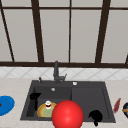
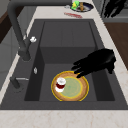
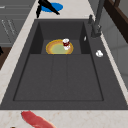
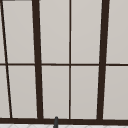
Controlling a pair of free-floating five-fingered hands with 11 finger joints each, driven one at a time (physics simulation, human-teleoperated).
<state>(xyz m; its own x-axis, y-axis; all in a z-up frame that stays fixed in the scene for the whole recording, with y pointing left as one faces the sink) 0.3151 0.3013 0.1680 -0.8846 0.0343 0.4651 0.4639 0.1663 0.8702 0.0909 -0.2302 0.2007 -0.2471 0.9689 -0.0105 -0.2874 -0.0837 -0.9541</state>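
Observation:
My left hand (image 1: 35, 96) hovers over the left end of the sink basin with its fingers straight, holding nothing. In the left side view the left hand (image 2: 98, 60) points its fingers down toward a yellow-rimmed plate (image 2: 72, 87) on the basin floor. A small white cup (image 2: 60, 83) with a dark red band around its middle stands on that plate. The same plate (image 1: 42, 111) and cup (image 1: 48, 104) show in the front view. My right hand (image 1: 95, 116) floats at the sink's front right edge, fingers relaxed and empty. The right hand (image 2: 115, 7) also shows far off in the left side view.
A large red ball (image 1: 67, 115) sits at the front, covering part of the plate. A dark faucet (image 1: 56, 71) stands behind the basin. A blue plate (image 1: 5, 105) lies on the left counter. A red strip (image 1: 116, 105) and a bowl (image 1: 125, 109) lie on the right counter.

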